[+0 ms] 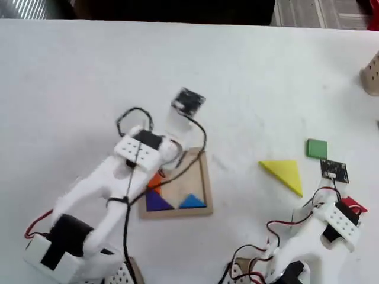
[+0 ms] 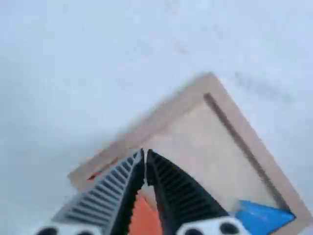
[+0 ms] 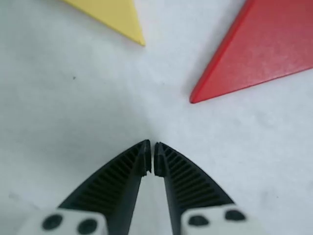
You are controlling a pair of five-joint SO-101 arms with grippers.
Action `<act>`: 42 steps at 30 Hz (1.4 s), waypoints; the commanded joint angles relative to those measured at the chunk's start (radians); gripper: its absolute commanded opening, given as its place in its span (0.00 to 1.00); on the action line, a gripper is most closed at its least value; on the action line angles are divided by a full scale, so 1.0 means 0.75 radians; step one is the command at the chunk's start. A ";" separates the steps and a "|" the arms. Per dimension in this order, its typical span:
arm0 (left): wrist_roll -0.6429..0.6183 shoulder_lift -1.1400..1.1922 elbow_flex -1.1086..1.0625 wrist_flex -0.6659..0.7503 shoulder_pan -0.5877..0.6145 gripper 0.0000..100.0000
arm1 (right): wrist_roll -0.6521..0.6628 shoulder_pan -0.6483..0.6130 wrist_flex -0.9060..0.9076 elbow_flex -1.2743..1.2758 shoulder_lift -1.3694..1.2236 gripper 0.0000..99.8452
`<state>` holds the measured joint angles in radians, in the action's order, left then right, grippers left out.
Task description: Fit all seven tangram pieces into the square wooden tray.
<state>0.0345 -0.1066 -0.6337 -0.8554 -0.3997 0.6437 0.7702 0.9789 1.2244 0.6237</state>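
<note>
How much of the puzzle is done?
Done: the orange piece, purple piece and blue piece lie in the tray. In hand: nothing; left gripper and right gripper are shut, empty. To go: yellow triangle, green square and red triangle wait on the table.

White arms (image 1: 89,183) carry black servos (image 1: 148,140), red-black cables (image 1: 204,139), ribbed end effectors (image 2: 145,152) (image 3: 152,145).

My high camera looks down over table (image 1: 89,71); wrist cameras close: left over tray (image 2: 166,110), right by yellow triangle (image 3: 110,14), both seen from high.
</note>
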 commanded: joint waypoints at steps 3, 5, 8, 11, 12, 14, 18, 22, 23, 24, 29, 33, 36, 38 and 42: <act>-0.006 0.044 0.074 0.076 0.095 0.03 | 0.018 -0.013 -0.017 -0.006 0.009 0.02; -0.004 0.128 0.092 0.084 0.095 0.03 | 0.018 -0.011 -0.017 -0.006 0.009 0.02; 0.033 0.275 0.164 0.082 0.097 0.03 | 0.018 -0.011 -0.017 -0.006 0.009 0.02; 0.072 0.345 0.241 0.010 0.097 0.03 | 0.018 -0.011 -0.017 -0.006 0.009 0.02; 0.072 0.347 0.252 -0.010 0.097 0.03 | 0.018 -0.009 -0.017 -0.006 0.009 0.02; 0.072 0.341 0.248 -0.023 0.101 0.03 | 0.018 -0.009 -0.017 -0.006 0.009 0.02; 0.080 0.337 0.211 -0.045 0.107 0.03 | 0.018 -0.011 -0.017 -0.006 0.009 0.02; 0.082 0.259 0.158 -0.094 0.091 0.03 | 0.018 -0.013 -0.017 -0.006 0.009 0.02; 0.082 0.226 0.129 -0.084 0.079 0.02 | 0.018 -0.013 -0.017 -0.006 0.009 0.02; 0.082 0.189 0.098 -0.072 0.069 0.02 | 0.018 -0.013 -0.017 -0.006 0.009 0.02; 0.082 0.026 -0.053 -0.002 0.021 0.02 | 0.018 -0.013 -0.017 -0.006 0.009 0.02; 0.074 -0.032 -0.088 0.043 0.009 0.02 | 0.018 -0.013 -0.017 -0.006 0.009 0.02; 0.070 -0.040 -0.086 0.121 0.009 0.02 | 0.018 -0.013 -0.017 -0.006 0.009 0.02; 0.049 -0.034 -0.070 0.176 -0.009 0.02 | 0.018 -0.013 -0.017 -0.006 0.009 0.02; -0.055 -0.030 -0.045 0.205 -0.101 0.02 | 0.018 -0.013 -0.017 -0.006 0.009 0.02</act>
<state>0.0499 -0.0882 -0.7043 -0.7403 -0.3982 0.6437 0.7702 0.9789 1.2244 0.6237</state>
